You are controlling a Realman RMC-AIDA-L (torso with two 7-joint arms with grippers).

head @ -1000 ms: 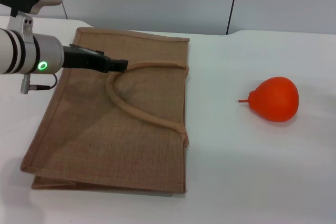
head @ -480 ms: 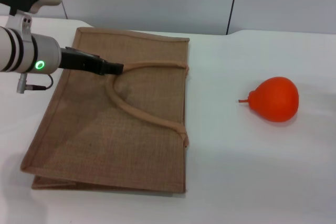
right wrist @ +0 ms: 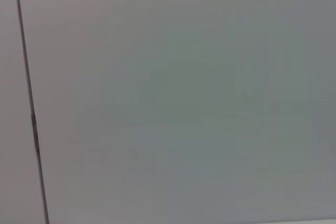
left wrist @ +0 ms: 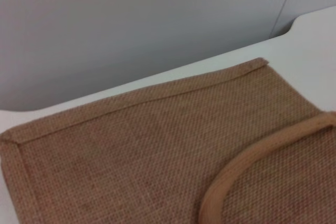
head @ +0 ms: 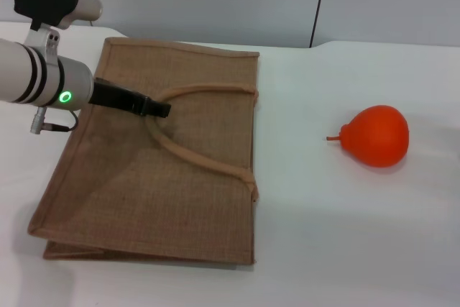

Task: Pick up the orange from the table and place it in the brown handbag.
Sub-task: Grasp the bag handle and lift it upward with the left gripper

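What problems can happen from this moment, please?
1. The brown handbag lies flat with its mouth closed, so the orange has no opening yet.
2. The left end effector is at the handle loop; a poor hold may drag the bag.
3. The orange is rounded and may roll on the table.
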